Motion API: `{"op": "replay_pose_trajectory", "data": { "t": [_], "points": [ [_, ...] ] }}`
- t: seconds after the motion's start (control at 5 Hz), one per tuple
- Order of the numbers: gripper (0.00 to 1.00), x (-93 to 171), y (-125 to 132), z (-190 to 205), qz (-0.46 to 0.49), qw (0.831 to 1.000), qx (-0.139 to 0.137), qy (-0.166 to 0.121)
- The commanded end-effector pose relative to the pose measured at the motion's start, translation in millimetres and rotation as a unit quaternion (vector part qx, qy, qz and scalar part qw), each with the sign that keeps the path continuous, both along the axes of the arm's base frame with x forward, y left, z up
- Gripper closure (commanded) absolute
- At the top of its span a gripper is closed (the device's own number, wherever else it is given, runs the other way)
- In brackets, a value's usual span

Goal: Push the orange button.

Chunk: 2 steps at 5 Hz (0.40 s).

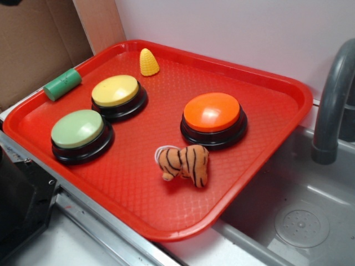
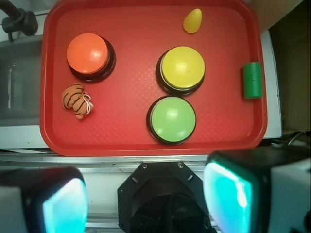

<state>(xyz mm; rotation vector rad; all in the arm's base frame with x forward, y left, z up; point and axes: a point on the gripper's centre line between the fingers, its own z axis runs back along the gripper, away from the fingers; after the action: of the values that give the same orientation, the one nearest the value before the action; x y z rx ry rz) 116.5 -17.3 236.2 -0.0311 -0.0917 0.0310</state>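
The orange button (image 1: 212,112) has a glossy orange dome on a black round base and sits on the red tray (image 1: 260,138), right of centre. From the wrist camera the orange button (image 2: 88,54) lies at the tray's upper left. My gripper (image 2: 146,199) hangs high over the robot's black base, short of the tray's near edge and far from the button. Its teal pads (image 2: 228,196) stand wide apart with nothing between them. The gripper does not show in the exterior view.
A yellow button (image 1: 115,91), a pale green button (image 1: 77,129), a small plush tiger (image 1: 184,163) and a yellow corn toy (image 1: 148,62) share the tray. A green cylinder (image 1: 62,84) rests on its left rim. A grey sink (image 1: 302,216) and faucet (image 1: 333,105) lie to the right.
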Motion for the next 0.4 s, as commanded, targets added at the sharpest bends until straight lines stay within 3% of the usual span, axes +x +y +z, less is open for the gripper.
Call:
{"op": "replay_pose_trajectory", "data": {
  "t": [0.0, 0.2],
  "points": [
    [0.00, 0, 0, 0, 0.000, 1.000, 0.000, 0.000],
    [0.00, 46, -25, -29, -0.078, 0.995, 0.062, 0.033]
  ]
}}
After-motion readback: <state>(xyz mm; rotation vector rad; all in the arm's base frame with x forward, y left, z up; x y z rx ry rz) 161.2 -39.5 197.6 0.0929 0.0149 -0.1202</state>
